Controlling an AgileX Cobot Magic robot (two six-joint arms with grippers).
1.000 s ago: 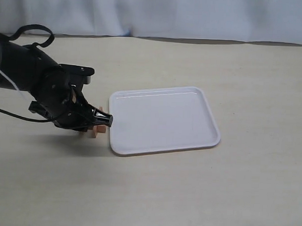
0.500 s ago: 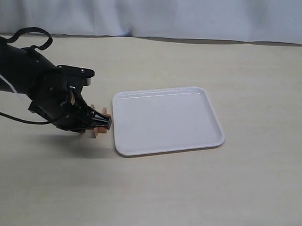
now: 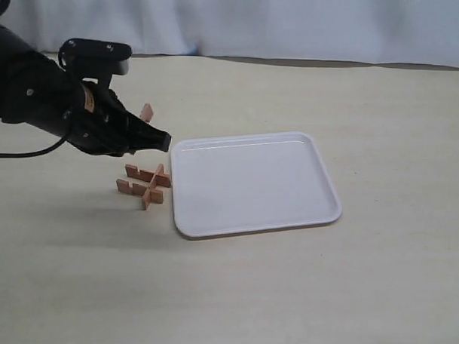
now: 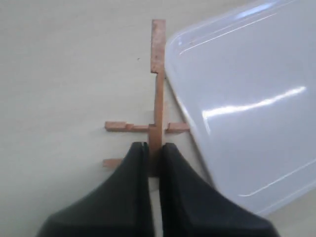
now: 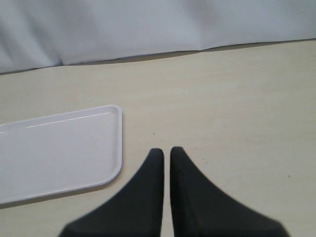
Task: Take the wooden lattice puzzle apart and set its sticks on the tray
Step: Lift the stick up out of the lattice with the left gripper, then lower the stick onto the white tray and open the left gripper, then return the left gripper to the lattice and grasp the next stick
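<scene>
Your left hand (image 3: 160, 142) grips one flat reddish-brown notched wooden stick (image 3: 146, 112), raised clear for transfer. The three-stick wooden lattice puzzle (image 3: 144, 186) lies just beside the flat white plastic tray (image 3: 252, 180). Your right hand (image 5: 166, 154), closed and empty, hangs aside. Beige counter (image 3: 285, 295); white cloth backdrop (image 3: 295, 23).

Exterior view: raised and set back, facing obliquely down across the tabletop (image 3: 285, 295) toward a white curtain (image 3: 295, 23); the whole tray (image 3: 252, 180) is in frame.
Left wrist view: close, aimed steeply down past the left claw (image 4: 154, 148) and the stick (image 4: 158, 84) pinched in it.
Right wrist view: low, aimed forward over the right claw (image 5: 166, 150) toward the curtain.
All three views share the tray. The exterior and left wrist views share the stick.
</scene>
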